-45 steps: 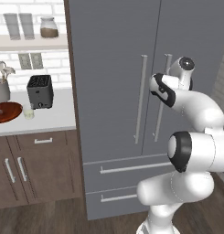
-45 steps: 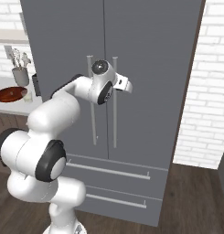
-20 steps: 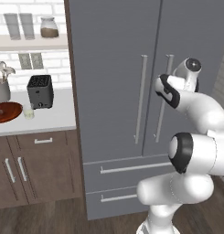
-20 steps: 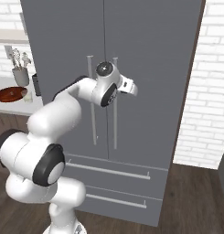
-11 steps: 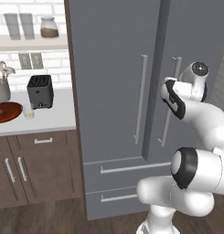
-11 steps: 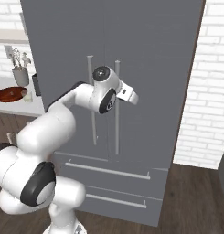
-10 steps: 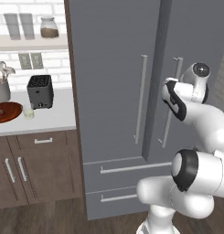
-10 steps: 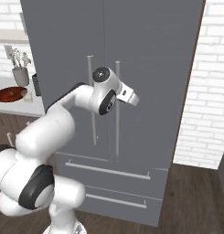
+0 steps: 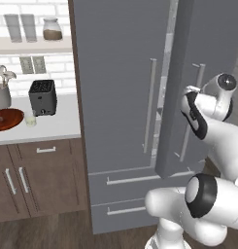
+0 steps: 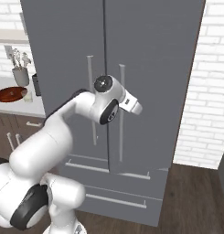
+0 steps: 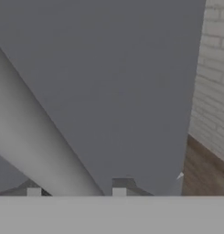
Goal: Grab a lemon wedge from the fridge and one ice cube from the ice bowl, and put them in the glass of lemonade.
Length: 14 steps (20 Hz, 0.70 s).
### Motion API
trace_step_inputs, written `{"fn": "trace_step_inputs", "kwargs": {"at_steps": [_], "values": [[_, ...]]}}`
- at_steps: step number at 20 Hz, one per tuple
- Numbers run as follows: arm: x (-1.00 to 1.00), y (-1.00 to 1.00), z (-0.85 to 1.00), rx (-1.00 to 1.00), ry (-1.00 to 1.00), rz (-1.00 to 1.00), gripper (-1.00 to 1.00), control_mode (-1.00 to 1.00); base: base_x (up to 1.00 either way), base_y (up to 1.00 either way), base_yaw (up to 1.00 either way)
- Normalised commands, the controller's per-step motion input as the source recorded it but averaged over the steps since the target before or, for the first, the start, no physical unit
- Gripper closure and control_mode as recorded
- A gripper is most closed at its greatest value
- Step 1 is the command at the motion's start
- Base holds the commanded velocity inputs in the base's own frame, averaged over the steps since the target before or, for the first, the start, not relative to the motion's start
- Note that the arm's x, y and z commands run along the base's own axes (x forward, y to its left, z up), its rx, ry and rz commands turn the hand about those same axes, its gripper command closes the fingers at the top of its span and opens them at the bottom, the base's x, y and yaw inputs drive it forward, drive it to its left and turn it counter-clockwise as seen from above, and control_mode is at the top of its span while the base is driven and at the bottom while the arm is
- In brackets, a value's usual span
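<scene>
A black toaster (image 9: 42, 97) stands on the white surface (image 9: 47, 130) near the wall, with a grey cup of utensils (image 9: 2, 91) well to its left. On the shelf (image 9: 33, 45) above stand two tall clear glasses (image 9: 21, 26) and a jar (image 9: 52, 29) with brown contents. Brown wooden cabinets (image 9: 40, 177) sit below, and a white brick wall (image 10: 207, 91) rises at the right.

White arm raised and bent at the elbow; gripper (image 11: 77, 191) fingertips set apart astride a handle

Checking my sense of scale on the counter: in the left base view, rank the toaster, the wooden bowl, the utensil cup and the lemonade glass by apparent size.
1. toaster
2. wooden bowl, partly cut off by the frame edge, so its rank against the toaster is unsure
3. utensil cup
4. lemonade glass, clearly smallest
</scene>
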Motion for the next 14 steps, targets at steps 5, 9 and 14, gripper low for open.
{"fn": "trace_step_inputs", "kwargs": {"at_steps": [5,9,14], "values": [[-0.43,-1.0,0.0,0.1,-0.07,0.0,1.0,-1.0,0.0,0.0,0.0],[-0.73,-1.0,0.0,0.14,-0.12,0.0,1.0,-1.0,0.0,0.0,0.0],[-0.75,-1.0,0.0,0.14,-0.14,0.0,1.0,-1.0,0.0,0.0,0.0]]}}
